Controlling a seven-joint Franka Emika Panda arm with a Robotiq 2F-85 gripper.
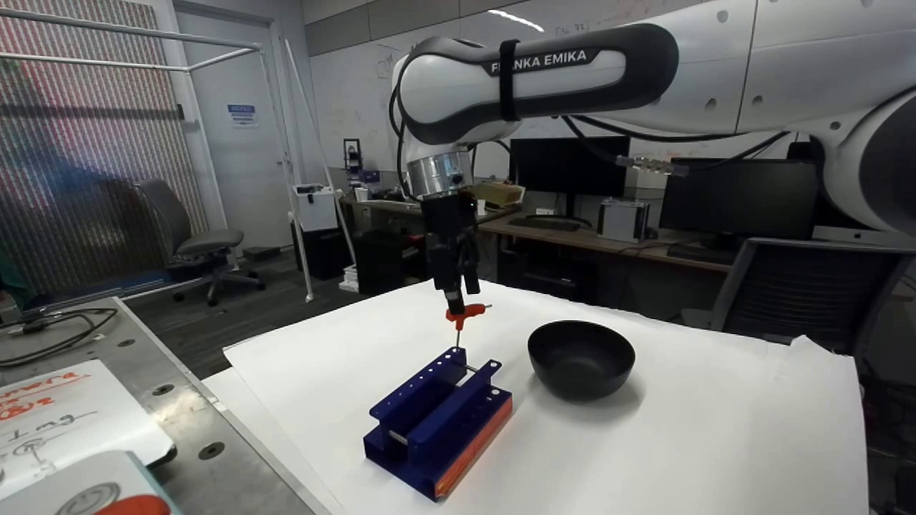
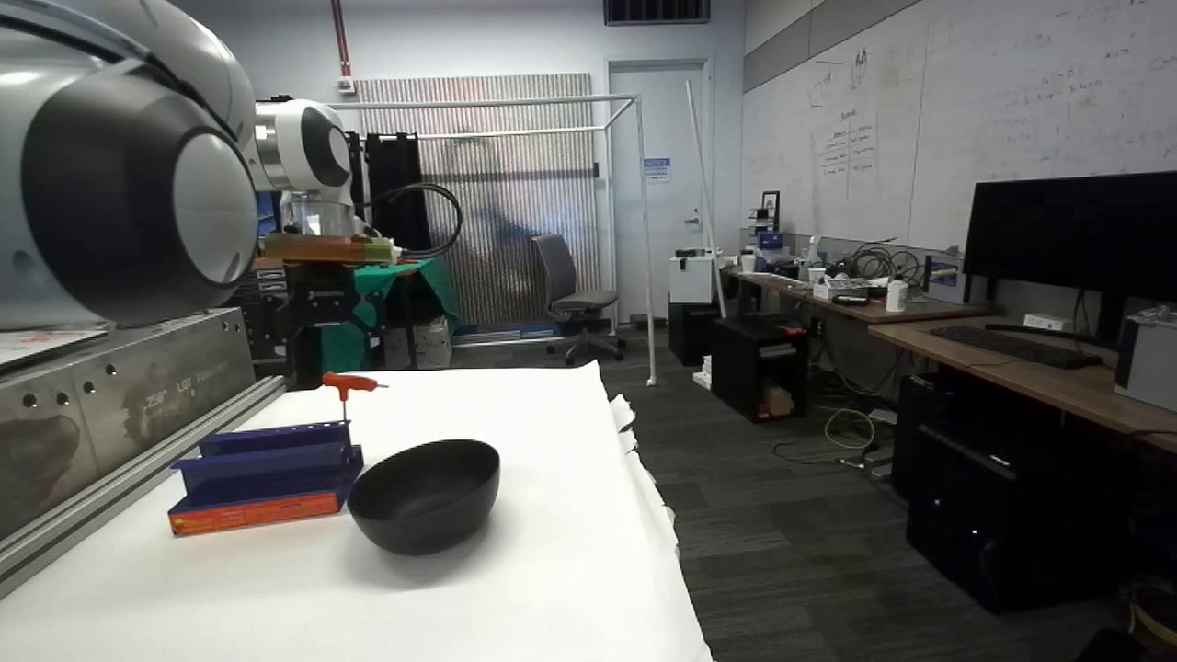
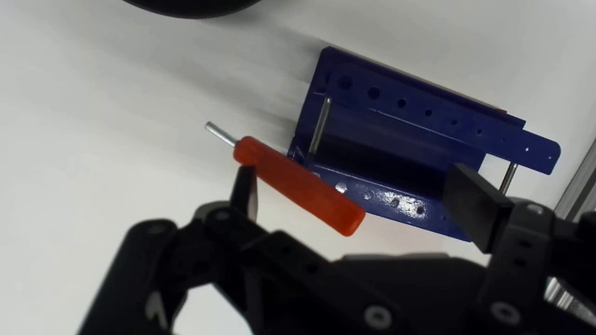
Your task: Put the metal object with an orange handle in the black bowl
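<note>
The metal object with an orange handle stands upright in both exterior views, with its T-shaped orange handle (image 1: 466, 312) (image 2: 349, 382) on top. Its thin rod goes down to an end of the blue slotted rack (image 1: 429, 415) (image 2: 267, 469). In the wrist view the handle (image 3: 298, 186) lies slantwise, a short metal tip sticking out of one end. My gripper (image 1: 464, 297) is open just above the handle. In the wrist view the open jaws (image 3: 361, 197) are wide apart, the left fingertip close to the handle; contact cannot be told. The black bowl (image 1: 581, 379) (image 2: 423, 515) is upright beside the rack.
The rack (image 3: 400, 139) has an orange strip along one side. The bowl's edge (image 3: 191, 9) shows at the top of the wrist view. A white sheet (image 1: 687, 429) covers the table. A metal rail and plate (image 1: 207, 443) run along one side.
</note>
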